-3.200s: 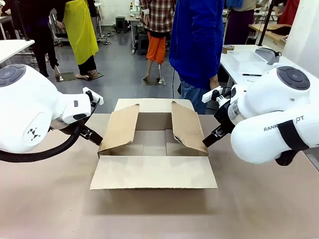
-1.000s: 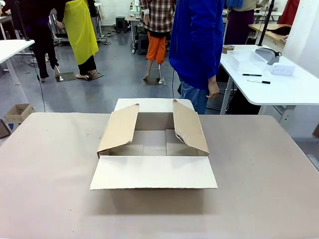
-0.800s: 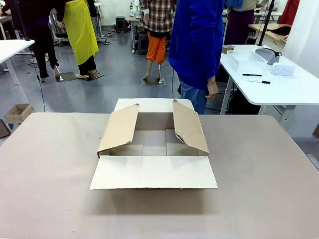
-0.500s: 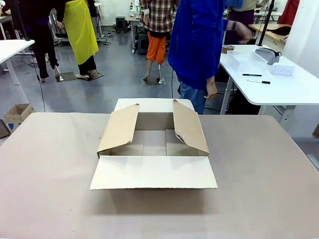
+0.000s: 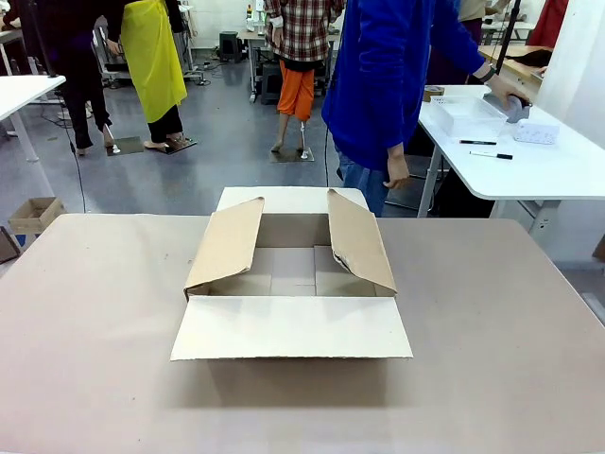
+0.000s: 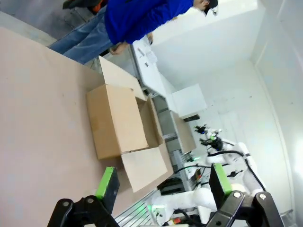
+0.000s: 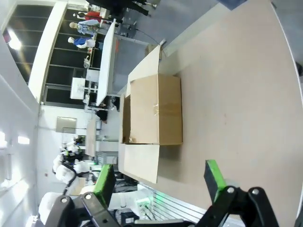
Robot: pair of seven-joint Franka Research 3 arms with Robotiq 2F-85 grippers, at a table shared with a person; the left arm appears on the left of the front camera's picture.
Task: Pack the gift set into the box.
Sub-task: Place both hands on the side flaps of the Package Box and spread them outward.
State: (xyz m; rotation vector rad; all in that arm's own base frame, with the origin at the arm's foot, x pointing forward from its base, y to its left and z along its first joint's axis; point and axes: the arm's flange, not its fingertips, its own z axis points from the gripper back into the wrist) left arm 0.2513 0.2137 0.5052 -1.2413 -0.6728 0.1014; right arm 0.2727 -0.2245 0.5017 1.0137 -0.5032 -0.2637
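Box sits flaps-open near the worktop's far edge. Left gripper and right gripper both gape wide, empty. Person's hand has swung out over the side table, maybe grabbing something.

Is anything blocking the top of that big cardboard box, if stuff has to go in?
Partly. On the box, the left flap and right flap lean inward over the opening. The middle strip between them is open.

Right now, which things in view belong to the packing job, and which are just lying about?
Job: the big open box on the table; on the white side table, the white gadget, the grey piece under the person's hand, and a dark pen.
Lying about: the small carton on the floor; the small brown box on the side table.
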